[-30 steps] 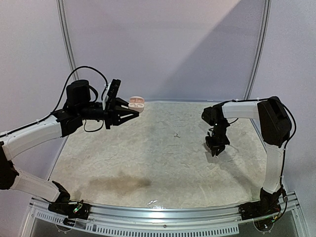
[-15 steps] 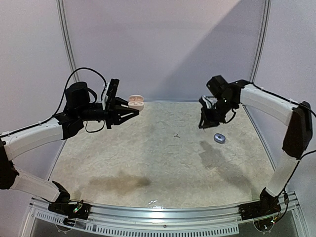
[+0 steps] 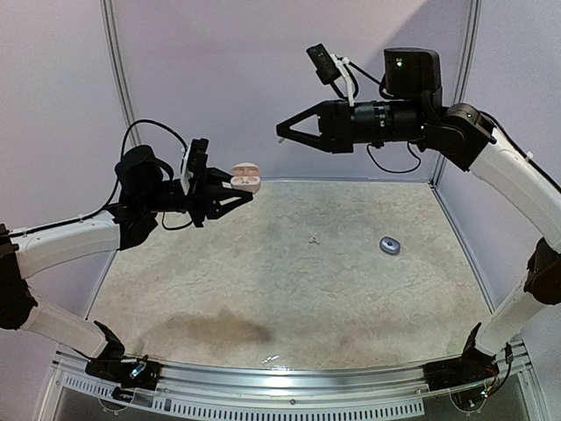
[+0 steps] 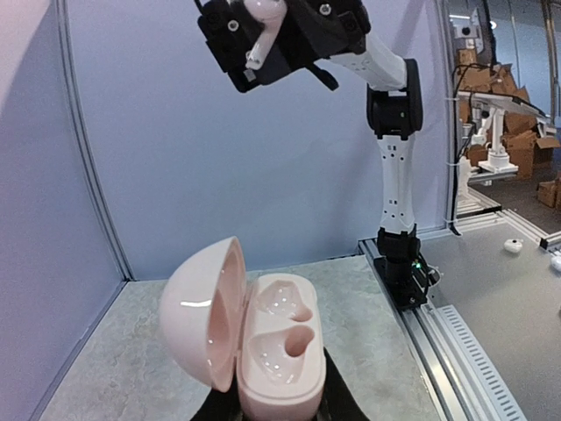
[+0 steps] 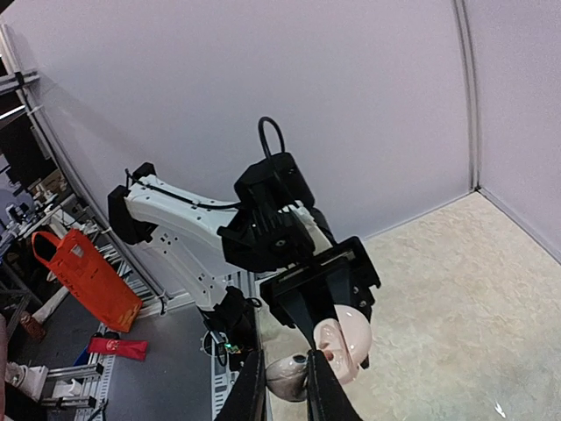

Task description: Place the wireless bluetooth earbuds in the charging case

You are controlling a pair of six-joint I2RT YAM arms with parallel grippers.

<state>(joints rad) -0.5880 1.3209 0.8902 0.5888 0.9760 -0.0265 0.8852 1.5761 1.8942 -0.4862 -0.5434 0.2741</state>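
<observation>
The left tool [image 3: 242, 186] is clamped on the base of the open pink charging case [image 4: 263, 346]. The case's long axis runs straight out from the fingers, with the lid hinged aside and the sockets facing the wrist camera. Above and right of the case, the right tool [image 3: 282, 133] pinches an earbud [image 4: 259, 31], stem pointing downward. Another tiny bud [image 3: 314, 239] lies on the desk [image 3: 263, 289], lower right of the case.

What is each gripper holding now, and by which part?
The left gripper holds the open charging case by the end of its base half. The right gripper pinches a pale earbud; by which part is unclear.
</observation>
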